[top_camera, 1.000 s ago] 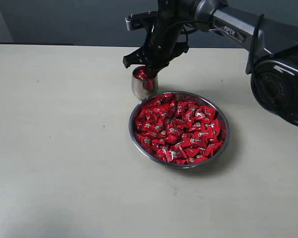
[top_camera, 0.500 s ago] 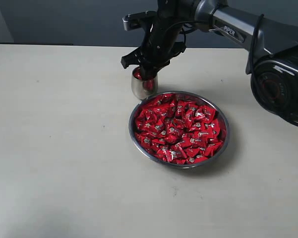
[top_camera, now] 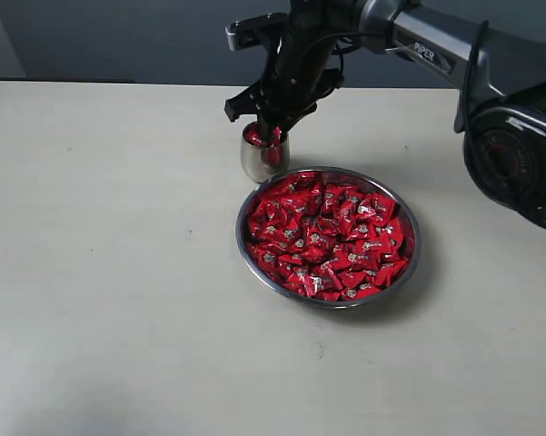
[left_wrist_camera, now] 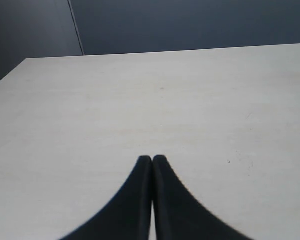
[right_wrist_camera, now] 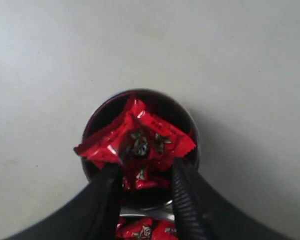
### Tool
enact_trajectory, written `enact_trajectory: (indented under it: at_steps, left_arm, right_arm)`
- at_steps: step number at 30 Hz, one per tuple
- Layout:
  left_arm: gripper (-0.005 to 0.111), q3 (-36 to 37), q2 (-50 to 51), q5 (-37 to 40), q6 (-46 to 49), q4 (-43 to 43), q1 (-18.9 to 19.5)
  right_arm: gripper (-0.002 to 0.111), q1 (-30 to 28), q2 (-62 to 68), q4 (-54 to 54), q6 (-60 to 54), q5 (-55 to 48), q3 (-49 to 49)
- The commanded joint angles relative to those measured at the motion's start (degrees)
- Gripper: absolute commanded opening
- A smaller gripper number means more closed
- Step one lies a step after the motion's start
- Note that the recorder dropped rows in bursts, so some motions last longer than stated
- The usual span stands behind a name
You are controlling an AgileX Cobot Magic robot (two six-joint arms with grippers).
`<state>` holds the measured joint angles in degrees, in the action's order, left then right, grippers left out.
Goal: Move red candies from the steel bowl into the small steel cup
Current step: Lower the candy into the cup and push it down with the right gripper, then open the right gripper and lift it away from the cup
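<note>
The small steel cup [top_camera: 263, 158] stands just behind the steel bowl [top_camera: 243, 242], which is heaped with red candies [top_camera: 332, 236]. My right gripper [top_camera: 267, 130] hangs directly over the cup's mouth, open. In the right wrist view its fingers [right_wrist_camera: 110, 175] stand apart over the cup [right_wrist_camera: 190, 125], and a few red candies [right_wrist_camera: 140, 137] lie piled in its mouth, one sticking out over the rim. My left gripper [left_wrist_camera: 152, 159] is shut with nothing in it, over bare table; it does not show in the exterior view.
The pale table [top_camera: 109, 272] stretches wide to the left and in front of the bowl. A joint of the right arm shows at the right edge. A dark wall runs behind the table's far edge.
My right gripper has opened above the cup and let go of the red candies, which now rest in the cup's mouth. The gripper has lifted slightly.
</note>
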<state>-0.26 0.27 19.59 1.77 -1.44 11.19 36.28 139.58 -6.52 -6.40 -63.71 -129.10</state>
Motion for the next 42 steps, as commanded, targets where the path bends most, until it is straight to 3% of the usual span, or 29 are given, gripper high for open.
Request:
enact_trajectory:
  at_steps: [1, 42]
  left_arm:
    - [0.000, 0.26, -0.27, -0.45, -0.08, -0.11, -0.47]
    - [0.000, 0.26, -0.27, -0.45, -0.08, -0.11, -0.47]
  right_arm:
    - [0.034, -0.31, -1.26, 0.65, -0.14, 0.15, -0.35]
    - [0.034, -0.31, -6.70, 3.26, 3.93, -5.87, -0.35]
